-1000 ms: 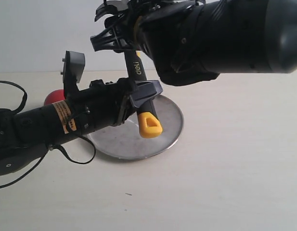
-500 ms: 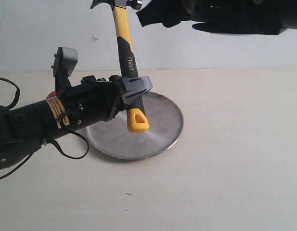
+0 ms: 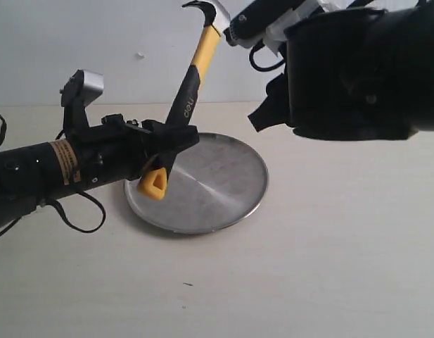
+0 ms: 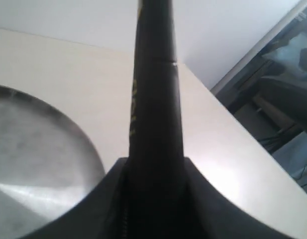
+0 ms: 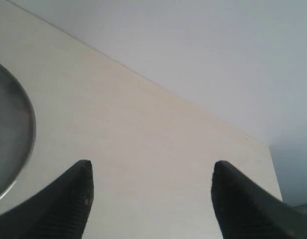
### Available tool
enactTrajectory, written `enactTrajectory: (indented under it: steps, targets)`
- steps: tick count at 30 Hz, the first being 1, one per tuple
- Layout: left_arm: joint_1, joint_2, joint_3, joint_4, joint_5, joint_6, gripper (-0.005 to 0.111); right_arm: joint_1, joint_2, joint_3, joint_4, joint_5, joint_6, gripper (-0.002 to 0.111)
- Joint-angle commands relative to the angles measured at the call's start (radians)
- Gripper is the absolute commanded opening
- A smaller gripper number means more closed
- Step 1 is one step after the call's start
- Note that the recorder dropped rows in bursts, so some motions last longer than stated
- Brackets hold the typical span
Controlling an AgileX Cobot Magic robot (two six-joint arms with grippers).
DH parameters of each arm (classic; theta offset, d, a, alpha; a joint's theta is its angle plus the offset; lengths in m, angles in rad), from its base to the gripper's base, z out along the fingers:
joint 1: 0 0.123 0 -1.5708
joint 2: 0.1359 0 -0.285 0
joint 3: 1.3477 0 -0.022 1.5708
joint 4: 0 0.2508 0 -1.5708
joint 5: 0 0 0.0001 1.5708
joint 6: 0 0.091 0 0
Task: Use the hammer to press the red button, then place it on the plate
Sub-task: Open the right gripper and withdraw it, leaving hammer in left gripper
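The hammer (image 3: 192, 84) hangs above the left part of the plate (image 3: 224, 190), tilted, with its dark head up and to the right and its yellow loop low on the left. My left gripper (image 3: 173, 143) is shut on the black lower handle. In the left wrist view, the handle (image 4: 153, 89) fills the space between the jaws of the left gripper (image 4: 153, 167), with the plate (image 4: 39, 149) beneath. My right gripper (image 5: 151, 167) is open and holds nothing, with the plate's edge (image 5: 11, 129) to one side. The red button is hidden.
The right arm's bulky dark body (image 3: 357, 70) hangs over the table at the upper right, close to the hammer head. The tabletop (image 3: 329, 246) is pale and backed by a white wall. A black cable (image 3: 83, 215) loops under the left arm.
The hammer has tipped from near upright so its head leans right, and the left arm has shifted left. The right arm has drawn away from the hammer. The red button is no longer visible.
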Motion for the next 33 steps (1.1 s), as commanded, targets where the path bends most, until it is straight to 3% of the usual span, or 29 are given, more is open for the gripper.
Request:
enactTrajectory:
  steps: [1, 5, 15, 19, 20, 21, 22, 27, 33]
  targets:
    - [0.024, -0.094, -0.002, -0.013, 0.045, 0.062, 0.000, 0.001, -0.006, 0.058, -0.056, 0.030, 0.076, 0.063]
    - [0.038, -0.198, 0.028, -0.017, 0.124, 0.094, 0.000, -0.001, -0.006, 0.126, -0.127, 0.030, 0.174, 0.063]
    - [0.038, -0.429, 0.039, 0.005, 0.553, 0.174, 0.000, -0.001, -0.006, 0.170, -0.104, 0.040, 0.201, 0.061]
    - [0.038, -0.577, 0.093, -0.002, 0.675, 0.204, 0.000, -0.001, -0.008, 0.281, -0.217, 0.038, 0.365, 0.038]
    - [0.038, -0.620, 0.118, -0.002, 0.690, 0.208, 0.000, -0.001, -0.017, 0.324, -0.257, 0.019, 0.434, 0.026]
    - [0.038, -0.643, 0.132, -0.002, 0.700, 0.208, 0.000, -0.001, -0.030, 0.343, -0.266, -0.009, 0.440, 0.018]
    - [0.038, -0.683, 0.158, -0.002, 0.721, 0.208, 0.000, -0.001, -0.056, 0.367, -0.266, -0.085, 0.436, 0.002]
    - [0.038, -0.794, 0.234, -0.002, 0.823, 0.226, 0.000, -0.001, -0.189, 0.430, -0.264, -0.517, 0.257, 0.000]
    - [0.038, -0.845, 0.256, -0.002, 0.858, 0.220, 0.000, -0.001, -0.314, 0.439, -0.222, -0.859, 0.019, 0.000]
